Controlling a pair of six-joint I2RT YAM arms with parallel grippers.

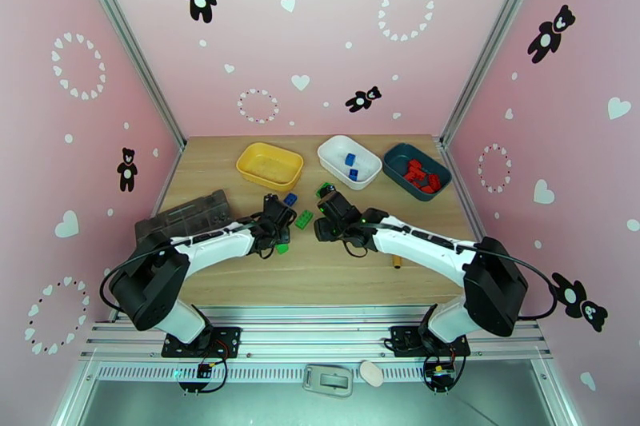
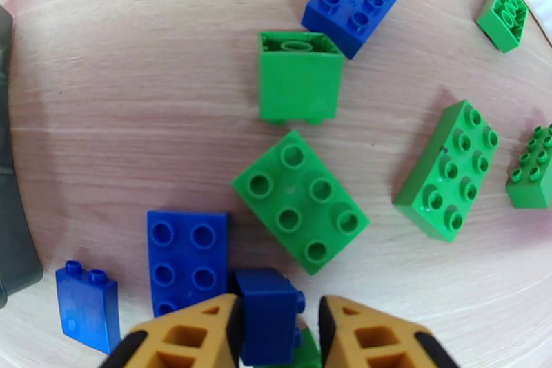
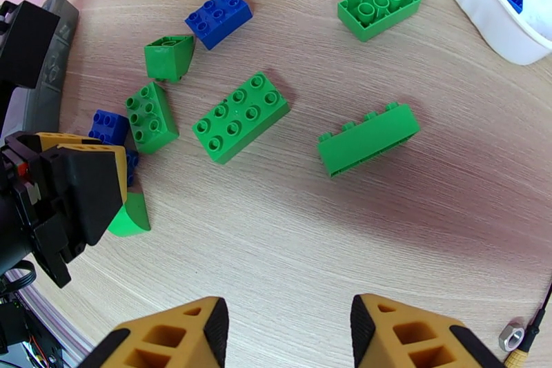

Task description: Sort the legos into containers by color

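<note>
Loose green and blue legos lie mid-table between my grippers. My left gripper (image 2: 276, 328) is low over them, its fingers open on either side of a small blue brick (image 2: 268, 314). Beside it lie a flat blue brick (image 2: 188, 259), a green six-stud brick (image 2: 300, 200) and a long green brick (image 2: 448, 170). My right gripper (image 3: 290, 328) hovers open over bare wood, with nothing between its fingers. A green brick on its side (image 3: 369, 138) lies ahead of it. At the back stand the yellow bin (image 1: 270, 166), the white bin (image 1: 332, 149) with blue bricks and the teal bin (image 1: 394, 157) with red ones.
A dark grey organizer box (image 1: 184, 216) sits at the left edge, close to my left arm. A yellow-handled screwdriver (image 1: 396, 262) lies under my right arm. Pink walls close in the table on three sides.
</note>
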